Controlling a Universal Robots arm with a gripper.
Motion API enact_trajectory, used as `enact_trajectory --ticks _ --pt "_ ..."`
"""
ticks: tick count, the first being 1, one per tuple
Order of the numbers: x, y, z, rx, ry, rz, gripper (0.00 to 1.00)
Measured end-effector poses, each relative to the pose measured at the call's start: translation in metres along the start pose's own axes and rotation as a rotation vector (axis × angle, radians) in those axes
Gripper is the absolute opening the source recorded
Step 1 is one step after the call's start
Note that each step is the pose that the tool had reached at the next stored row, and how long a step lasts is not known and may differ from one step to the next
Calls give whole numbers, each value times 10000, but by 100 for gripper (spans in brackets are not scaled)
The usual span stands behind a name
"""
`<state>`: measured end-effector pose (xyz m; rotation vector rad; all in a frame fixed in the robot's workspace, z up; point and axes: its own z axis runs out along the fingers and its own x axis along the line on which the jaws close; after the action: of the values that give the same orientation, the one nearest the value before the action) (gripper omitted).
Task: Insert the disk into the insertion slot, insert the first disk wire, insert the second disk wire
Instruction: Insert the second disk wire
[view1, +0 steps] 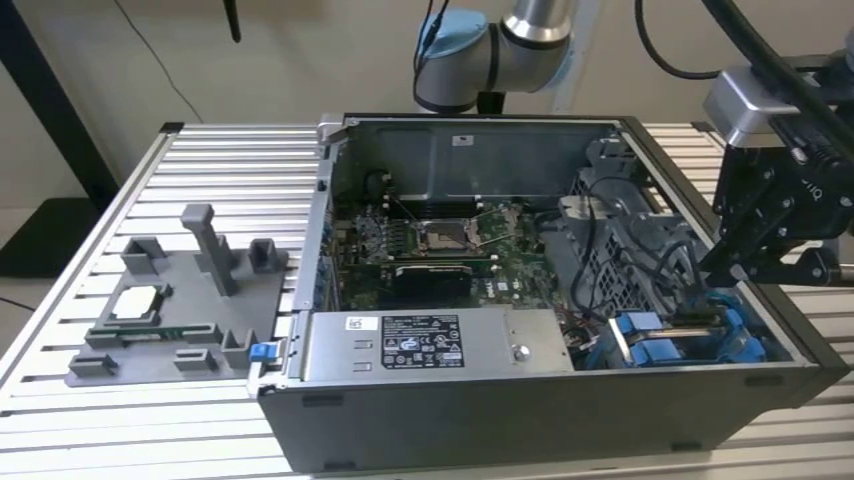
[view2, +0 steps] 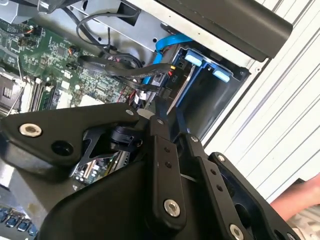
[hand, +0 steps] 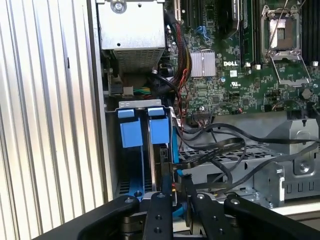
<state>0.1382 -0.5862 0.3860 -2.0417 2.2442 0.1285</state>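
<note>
Grey ribbed aluminium bench (view1: 214, 160) carries an open computer case (view1: 534, 400), with a grey parts holder (view1: 174, 300) on the exterior view's left, well apart from the work. Inside the case: green motherboard (view1: 441, 240) in the middle, silver power supply (view1: 427, 345) along the near wall, and the insertion slot (view1: 694, 340) with blue rails at the exterior view's right corner.

The disk (hand: 161, 165) looks already seated edge-on in that slot (blue caddy tabs beside it), so step one reads as done. My call: we're on the first disk wire.

The gripper (hand: 174, 192) hangs right over the disk's end, fingers drawn close together around a small dark connector (view2: 167, 80) with black wires (hand: 220, 150) trailing off it. Can't confirm whether it's truly clamped or merely pressing, nor whether it's fully home.

Next move calls for a straight, square push along the connector axis, no side load.
</note>
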Motion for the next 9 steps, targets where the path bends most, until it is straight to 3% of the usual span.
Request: enact_trajectory --ticks 9 --pt "0 0 0 0 1 0 100"
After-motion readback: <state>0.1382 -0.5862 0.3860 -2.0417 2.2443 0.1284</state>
